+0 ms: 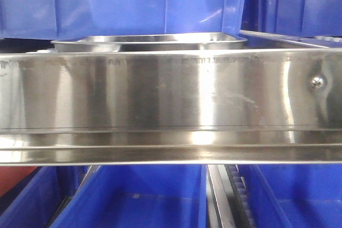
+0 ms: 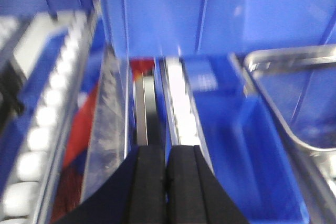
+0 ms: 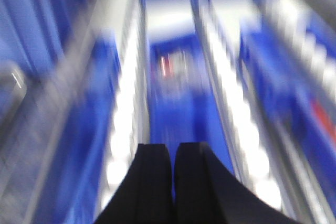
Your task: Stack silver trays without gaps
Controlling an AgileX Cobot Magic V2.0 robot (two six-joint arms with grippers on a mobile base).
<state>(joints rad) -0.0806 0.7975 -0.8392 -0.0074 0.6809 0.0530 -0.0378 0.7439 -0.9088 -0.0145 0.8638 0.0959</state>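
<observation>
A silver tray [image 1: 155, 41] lies on the shelf just behind the steel rail, in front of a blue bin; only its rolled rim and shallow inside show. The left wrist view catches a corner of a silver tray [image 2: 294, 93] at the right, reflecting blue. My left gripper [image 2: 166, 150] hangs left of that tray, shut with nothing between its black fingers. My right gripper [image 3: 173, 148] is shut and empty over a blue bin between roller tracks; that view is heavily blurred. Neither gripper appears in the front view.
A wide brushed-steel shelf rail [image 1: 171, 105] with a screw [image 1: 317, 81] fills the front view. Blue bins [image 1: 123, 1] stand behind and below it [image 1: 144, 201]. White roller tracks [image 2: 181, 103] run between bins, and a blue bin [image 2: 236, 145] lies beside the tray.
</observation>
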